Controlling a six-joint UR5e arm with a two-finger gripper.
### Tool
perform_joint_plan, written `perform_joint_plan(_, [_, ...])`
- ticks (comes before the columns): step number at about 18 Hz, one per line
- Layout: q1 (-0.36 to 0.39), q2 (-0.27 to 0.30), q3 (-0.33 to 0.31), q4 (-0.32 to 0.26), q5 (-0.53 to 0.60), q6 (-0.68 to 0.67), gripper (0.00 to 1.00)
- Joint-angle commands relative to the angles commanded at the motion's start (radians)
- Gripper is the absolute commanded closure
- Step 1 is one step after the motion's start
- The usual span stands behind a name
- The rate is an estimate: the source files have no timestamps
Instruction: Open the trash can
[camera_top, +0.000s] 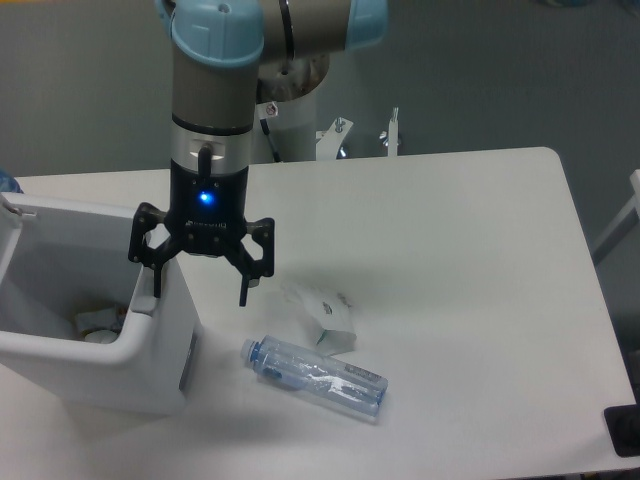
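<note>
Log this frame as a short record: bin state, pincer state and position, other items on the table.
trash can: lid open, interior visible, some items inside at the bottom
pincer: open, holding nothing, one finger at the bin's right rim by the push tab, the other finger over the table
plastic bottle: clear, lying on its side right of the bin
paper carton: small, white, just behind the bottle
table: white
</note>
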Motion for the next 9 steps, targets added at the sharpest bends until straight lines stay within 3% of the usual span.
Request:
perform_joint_plan(3, [0.021,-0.008,0.003,0.003,0.019,0.017,0.0])
perform_joint_plan(5, [0.082,-0.011,-0.002,0.006,0.023,0.044,0.0])
perform_joint_plan(9, [0.187,-0.047,-0.006,0.012,0.025,0.222,0.0])
